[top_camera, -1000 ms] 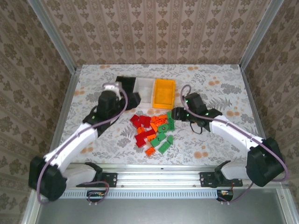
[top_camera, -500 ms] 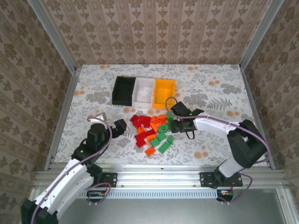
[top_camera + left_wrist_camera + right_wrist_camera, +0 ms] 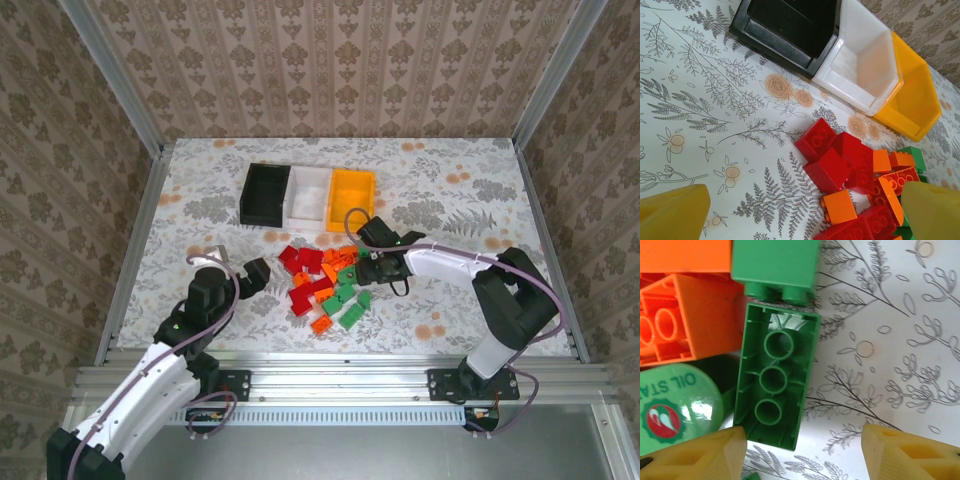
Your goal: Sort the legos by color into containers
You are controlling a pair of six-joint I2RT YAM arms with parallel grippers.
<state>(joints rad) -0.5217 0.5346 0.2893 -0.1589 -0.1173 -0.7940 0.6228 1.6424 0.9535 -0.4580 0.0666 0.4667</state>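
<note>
My right claw (image 3: 372, 262) hangs low over the right edge of the legos (image 3: 325, 285), which lie heaped on the flowered table (image 3: 450, 170) just in front of the containers: a black bin (image 3: 265, 195), a white bin (image 3: 308, 195) and a yellow-orange bin (image 3: 350, 198) joined in a row. Through the wrist camera, the right claw (image 3: 802, 455) has its jaws apart and clamped on nothing. One fingertip sits at the lower end of an upturned green brick (image 3: 775, 390); the other stands off over bare tabletop. That brick looks to be the piece I am after. It lies hollow side up, wedged against an orange brick (image 3: 685, 320) and a round green piece (image 3: 675, 405), with a studded green brick (image 3: 775, 270) at its far end. To take it cleanly I judge I should shift toward the brick until its long walls sit squarely between my fingertips, come straight down, and close slowly. The round piece must stay outside the near finger, since a pinch that catches it may tip or drag the pile. My left claw (image 3: 250, 272) hangs to the left of the heap, jaws spread wide and holding nothing. With the heap on the table, the sorting looks barely begun.
</note>
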